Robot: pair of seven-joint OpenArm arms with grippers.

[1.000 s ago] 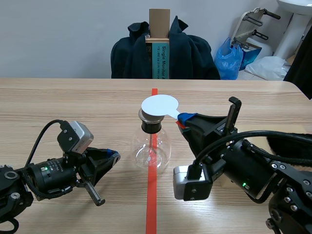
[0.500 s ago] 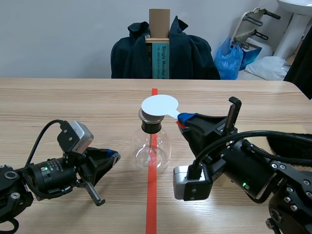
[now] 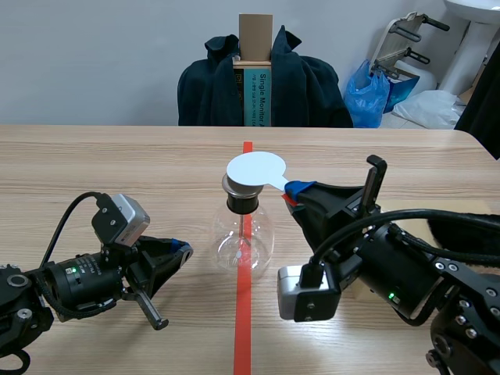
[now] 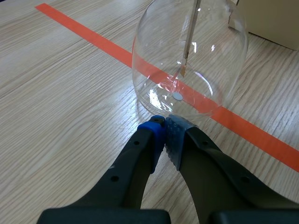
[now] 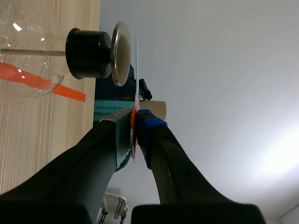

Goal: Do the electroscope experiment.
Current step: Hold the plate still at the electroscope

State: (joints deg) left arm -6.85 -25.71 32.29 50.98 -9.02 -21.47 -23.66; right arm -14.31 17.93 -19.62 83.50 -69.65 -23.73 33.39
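At the middle of the desk (image 3: 117,172), on the orange-red tape line (image 3: 243,328), the electroscope (image 3: 244,234) stands upright: a round flask of clear glass with a black stopper (image 3: 242,205) in its neck and a grey metal plate (image 3: 234,187) on top. A thin rod (image 4: 190,32) hangs down inside the glass. The right gripper (image 3: 293,190) is at about 2 o'clock from the flask, at the level of the plate, and its two pads are pressed on the narrow tab of a white disc (image 3: 256,168). The disc lies flat over the metal plate and reaches a little past it toward 1 o'clock. In the right wrist view the disc is seen from its edge as a thin white line (image 5: 136,70) just beside the plate (image 5: 120,53); I cannot tell if the two touch. The left gripper (image 3: 181,250) lies low on the desk at about 8 o'clock from the flask. Its fingers are closed together with nothing between them, and in the left wrist view the tips (image 4: 164,123) point at the foot of the flask (image 4: 187,56), very near the glass. Behind the desk, at 12 o'clock, a chair with a dark jacket (image 3: 211,90) holds a cardboard box (image 3: 255,35), and a blue bag (image 3: 367,94) sits toward 1 o'clock.
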